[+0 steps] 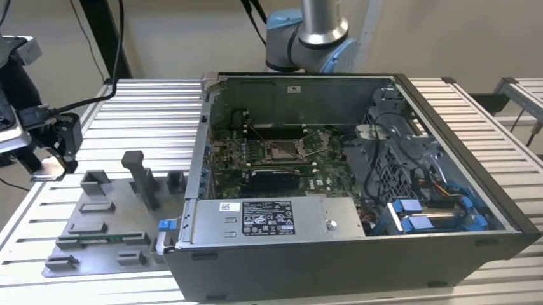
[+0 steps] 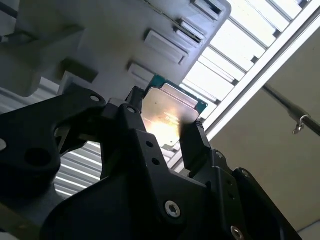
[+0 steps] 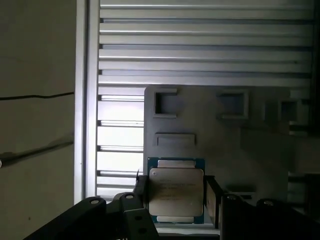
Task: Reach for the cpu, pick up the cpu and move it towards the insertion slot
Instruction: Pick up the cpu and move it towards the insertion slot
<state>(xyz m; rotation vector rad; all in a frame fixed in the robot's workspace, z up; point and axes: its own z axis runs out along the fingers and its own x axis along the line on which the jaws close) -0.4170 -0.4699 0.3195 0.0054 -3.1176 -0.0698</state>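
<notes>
At the far left edge of the exterior view, the pincer (image 1: 54, 154) hangs above the slatted surface (image 1: 144, 105), clenched on the cpu (image 3: 176, 197). Both wrist views show the chip squeezed by its edges between the two black fingers (image 3: 212, 200), clear of the grey tray (image 1: 110, 222) behind it. Further right, filling the middle of the frame, stands the open computer case (image 1: 339, 273). The insertion slot (image 1: 284, 149) lies deep in its centre on the green board, well apart from the chip. The grip is only on thin edges, so a jolt could tilt the chip or let it slip. The case wall stands between pincer and slot, and a low path would likely knock the chip against it.
</notes>
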